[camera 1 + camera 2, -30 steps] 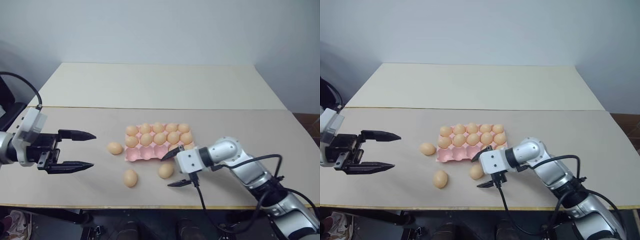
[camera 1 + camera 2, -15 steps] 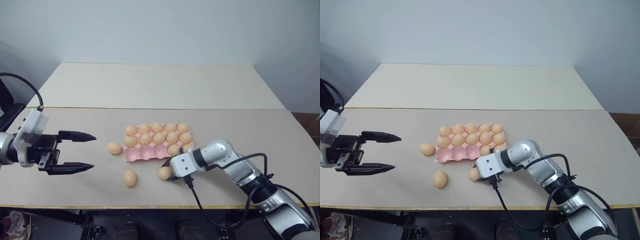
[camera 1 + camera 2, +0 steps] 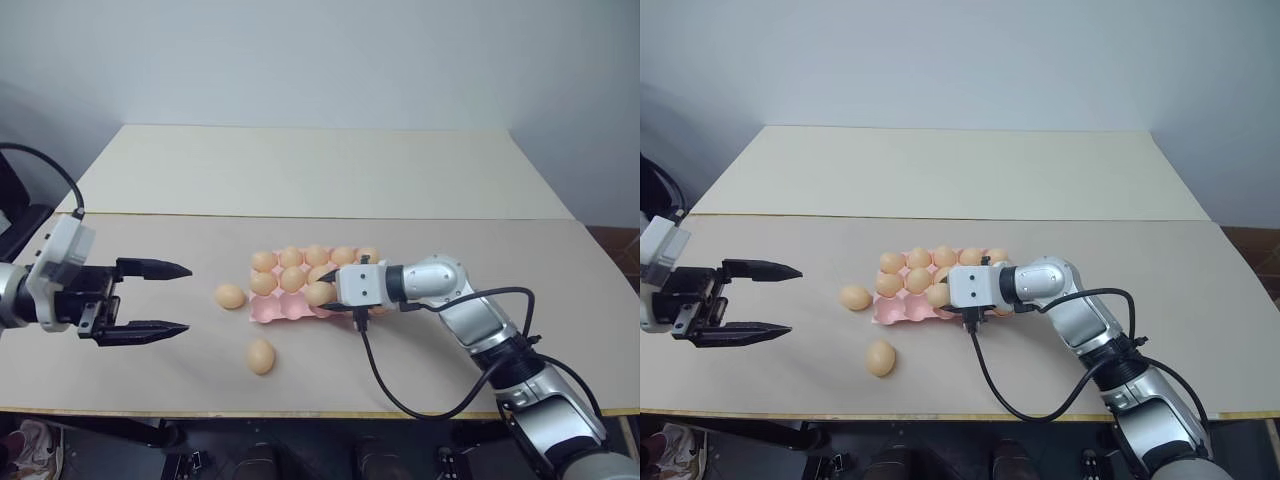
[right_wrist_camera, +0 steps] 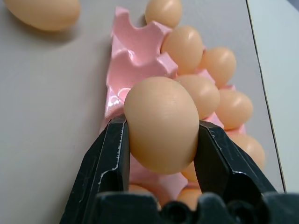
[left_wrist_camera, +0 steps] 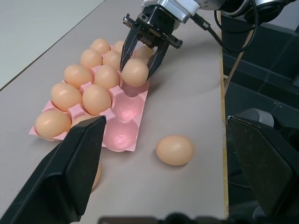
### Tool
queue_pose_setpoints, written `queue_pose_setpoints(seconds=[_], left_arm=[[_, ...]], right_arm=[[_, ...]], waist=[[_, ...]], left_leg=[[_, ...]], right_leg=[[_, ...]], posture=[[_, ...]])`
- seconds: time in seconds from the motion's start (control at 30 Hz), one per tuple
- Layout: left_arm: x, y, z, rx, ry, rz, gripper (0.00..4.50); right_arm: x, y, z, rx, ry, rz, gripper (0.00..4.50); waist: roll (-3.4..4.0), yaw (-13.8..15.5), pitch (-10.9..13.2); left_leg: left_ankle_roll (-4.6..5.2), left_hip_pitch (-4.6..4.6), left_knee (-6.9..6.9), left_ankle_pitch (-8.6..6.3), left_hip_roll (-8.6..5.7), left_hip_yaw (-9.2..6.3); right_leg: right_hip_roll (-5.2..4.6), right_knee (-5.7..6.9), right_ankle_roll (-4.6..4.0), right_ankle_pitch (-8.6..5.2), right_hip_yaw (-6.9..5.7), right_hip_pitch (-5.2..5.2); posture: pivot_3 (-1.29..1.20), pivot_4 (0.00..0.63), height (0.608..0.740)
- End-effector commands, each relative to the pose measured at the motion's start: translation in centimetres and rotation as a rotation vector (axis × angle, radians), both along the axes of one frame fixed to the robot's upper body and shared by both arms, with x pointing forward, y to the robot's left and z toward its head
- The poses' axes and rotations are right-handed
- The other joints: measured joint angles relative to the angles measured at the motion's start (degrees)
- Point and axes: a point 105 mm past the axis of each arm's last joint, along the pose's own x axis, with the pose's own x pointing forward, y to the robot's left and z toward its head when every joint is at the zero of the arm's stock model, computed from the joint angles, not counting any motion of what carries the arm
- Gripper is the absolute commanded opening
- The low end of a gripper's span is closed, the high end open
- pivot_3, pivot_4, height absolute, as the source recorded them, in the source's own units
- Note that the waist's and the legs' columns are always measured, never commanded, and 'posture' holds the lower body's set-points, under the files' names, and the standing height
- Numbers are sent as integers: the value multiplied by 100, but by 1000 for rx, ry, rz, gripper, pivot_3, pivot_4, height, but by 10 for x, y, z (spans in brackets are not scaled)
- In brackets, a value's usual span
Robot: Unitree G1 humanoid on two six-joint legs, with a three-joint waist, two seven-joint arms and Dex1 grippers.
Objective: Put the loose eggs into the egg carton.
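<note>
My right fingers (image 5: 141, 59) pinch one egg (image 5: 135, 72) between the two black pads, one pad on each side of the shell. The held egg hangs above the egg carton (image 3: 283, 309), over the near row of that carton, and clear of the cups beneath it. In the right wrist view the egg (image 4: 161, 123) sits centred between my fingers, with the pink cup walls directly behind it.

The egg carton lies flat on the desk (image 3: 500, 260). Its far row and middle row are filled with eggs. In the near row, at least three cups at the carton's left end show bare pink; the cups at the right end of that row lie behind my right fingers and I cannot tell their state.

Two loose eggs remain on the desk. One loose egg (image 3: 229, 296) lies just beside the carton's left edge, not touching it. The other loose egg (image 3: 260, 356) lies in front of the carton's near left corner, apart from it.

My left fingers (image 3: 160, 298) are spread wide and hold nothing. They hover above the desk well to the left of the egg carton, tips pointing toward it.
</note>
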Motion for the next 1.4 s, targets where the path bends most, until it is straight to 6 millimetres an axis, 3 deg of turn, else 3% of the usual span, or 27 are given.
queue_pose_setpoints(seconds=[0.03,0.17,0.37,0.63,0.73,0.87,1.4], left_arm=[[-2,-2,8,-4,-43,-16,4500],[-2,-2,8,-2,-41,-18,4500],[0,-3,8,-2,-44,-23,4500],[4,2,11,8,-60,-19,4500],[5,5,10,24,-65,-15,4500],[7,9,10,32,-73,1,4500],[5,14,10,64,-68,13,4500]], right_arm=[[-2,4,17,50,-47,12,3039],[-8,-1,29,86,-37,24,4466],[-24,-18,53,164,29,62,4466],[-53,-95,94,275,200,3,4466],[-57,-126,98,277,238,-82,4466],[-60,-153,95,247,288,-152,4466],[-61,-150,92,222,282,-136,4466]], waist=[[0,-2,0],[0,-9,0],[0,18,0],[0,54,1],[0,25,1],[0,-9,1],[1,-3,2]], left_leg=[[0,0,0,0,0,0],[0,1,0,0,0,-1],[0,0,0,0,0,-1],[0,1,-1,0,1,-2],[0,4,-2,0,1,0],[0,5,-2,0,0,2],[0,3,-2,0,1,3]], right_leg=[[0,1,0,0,0,0],[0,1,0,0,0,0],[-1,0,0,0,0,1],[-1,-6,-1,0,-4,6],[-2,-4,-1,-1,-2,7],[-2,-6,0,-2,-1,8],[-1,-6,2,-3,2,6]], posture=[[0,150,740],[0,150,740],[0,150,740],[0,150,740],[0,150,740],[0,150,740],[0,150,740]])
